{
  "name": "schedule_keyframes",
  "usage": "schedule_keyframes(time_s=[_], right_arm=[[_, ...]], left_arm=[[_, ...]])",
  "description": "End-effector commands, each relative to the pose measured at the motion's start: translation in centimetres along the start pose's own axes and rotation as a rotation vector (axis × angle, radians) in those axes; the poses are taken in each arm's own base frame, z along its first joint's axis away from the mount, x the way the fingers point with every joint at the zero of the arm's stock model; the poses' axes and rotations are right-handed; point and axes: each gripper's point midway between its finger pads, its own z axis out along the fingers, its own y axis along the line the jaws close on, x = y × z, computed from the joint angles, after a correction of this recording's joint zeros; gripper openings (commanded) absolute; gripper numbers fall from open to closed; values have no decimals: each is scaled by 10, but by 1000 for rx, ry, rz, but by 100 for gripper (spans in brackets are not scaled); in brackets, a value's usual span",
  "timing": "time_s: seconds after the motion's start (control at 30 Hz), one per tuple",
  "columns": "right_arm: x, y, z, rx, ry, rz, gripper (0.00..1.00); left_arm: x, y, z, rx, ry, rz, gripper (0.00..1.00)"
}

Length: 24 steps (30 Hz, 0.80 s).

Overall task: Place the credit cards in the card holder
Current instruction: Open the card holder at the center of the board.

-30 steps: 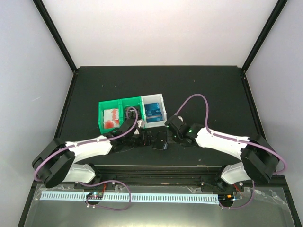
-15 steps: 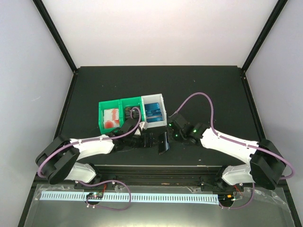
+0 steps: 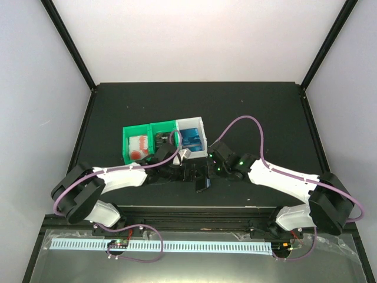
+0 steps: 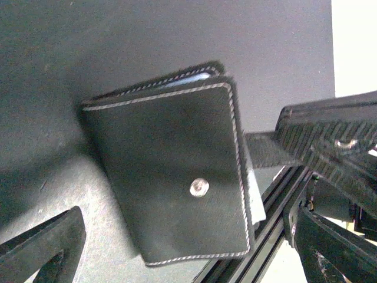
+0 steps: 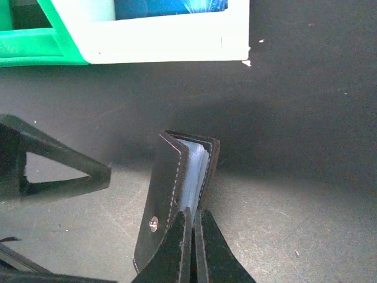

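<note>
The card holder [image 3: 202, 177] stands half open on its edge on the black table, black outside with pale blue-grey leaves inside [image 5: 191, 174]. My right gripper [image 5: 192, 221] is shut on its near edge, pinching the inner leaves and one cover. My left gripper [image 4: 185, 236] is open, its jaws wide on either side of the holder's snap-button cover [image 4: 177, 171] and not touching it. Red-and-white cards [image 3: 138, 147] lie in the green bin. Blue cards [image 3: 191, 138] lie in the white bin and also show in the right wrist view [image 5: 171, 6].
The joined green bin [image 3: 136, 131] and white bin [image 3: 189, 121] stand just behind the holder; the white bin's wall [image 5: 165, 47] is close ahead of the right gripper. One left finger [image 5: 53, 171] shows left of the holder. The table's front rail [image 4: 265, 236] runs right beside the holder.
The holder has gone from lying flat to standing on edge in my right gripper. My left arm has moved right, closing in on the holder.
</note>
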Motion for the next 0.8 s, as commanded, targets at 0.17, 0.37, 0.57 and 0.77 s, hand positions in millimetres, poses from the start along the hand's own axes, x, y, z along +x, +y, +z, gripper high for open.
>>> schedule_keyframes(time_s=[0.17, 0.37, 0.57, 0.77], right_arm=[[-7, 9, -6, -50, -30, -5, 1], [-5, 8, -4, -49, -22, -6, 1], [-7, 12, -6, -70, -30, -9, 1], [-5, 12, -6, -73, -29, -7, 1]], left_arm=[[-9, 7, 8, -115, 44, 26, 99], [-4, 16, 10, -158, 60, 18, 99], [-3, 10, 12, -132, 73, 25, 99], [-1, 3, 17, -87, 91, 19, 99]])
